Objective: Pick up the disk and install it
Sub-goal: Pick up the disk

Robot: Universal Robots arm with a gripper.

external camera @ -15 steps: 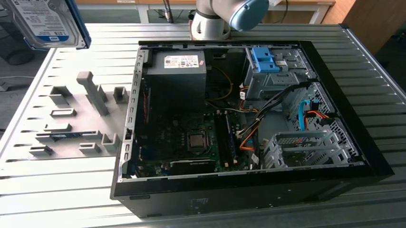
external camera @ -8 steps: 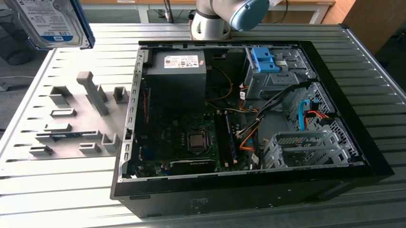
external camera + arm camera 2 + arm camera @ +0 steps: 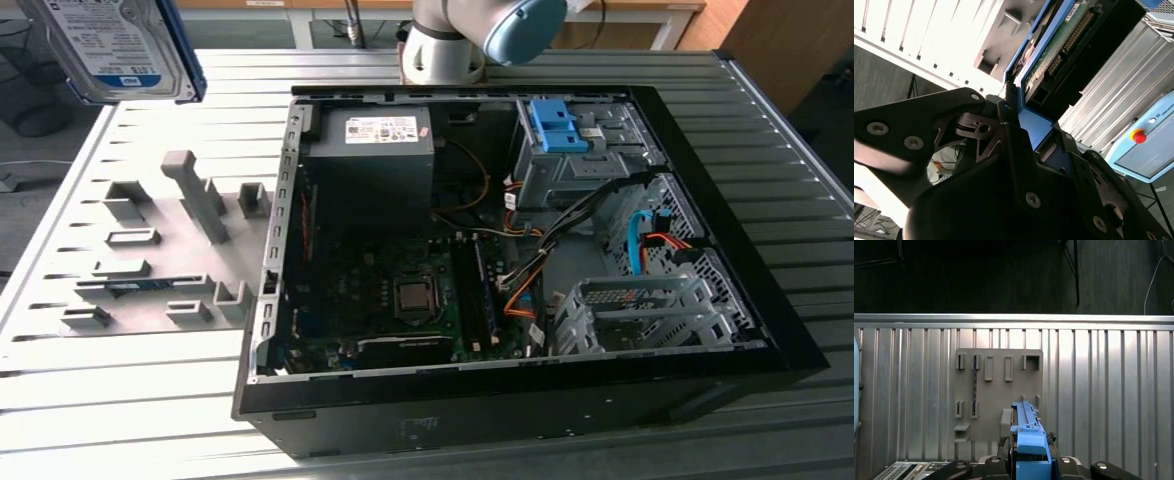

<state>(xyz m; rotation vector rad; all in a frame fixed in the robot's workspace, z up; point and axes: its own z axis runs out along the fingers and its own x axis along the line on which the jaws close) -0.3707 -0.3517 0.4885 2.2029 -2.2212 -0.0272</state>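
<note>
The disk [image 3: 114, 45], silver-grey with a white-and-blue label and a blue rail on its edge, hangs high in the air at the exterior view's far left, above the table. In the second wrist view my gripper [image 3: 1030, 120] is shut on the disk [image 3: 1064, 40], its black fingers [image 3: 1009, 112] clamped on the blue rail beside the green circuit board. In the first wrist view the disk's blue rail [image 3: 1026, 432] sticks out edge-on from between the gripper's [image 3: 1029, 462] fingers, over the grey holder plate [image 3: 999, 390].
An open black computer case [image 3: 747, 330] lies on the slatted metal table [image 3: 147, 420], with a dark grey power supply box [image 3: 367, 150] and a drive bay holding a blue bracket [image 3: 561, 125]. The grey holder plate [image 3: 147, 260] lies left of it. The arm's base [image 3: 461, 35] stands behind.
</note>
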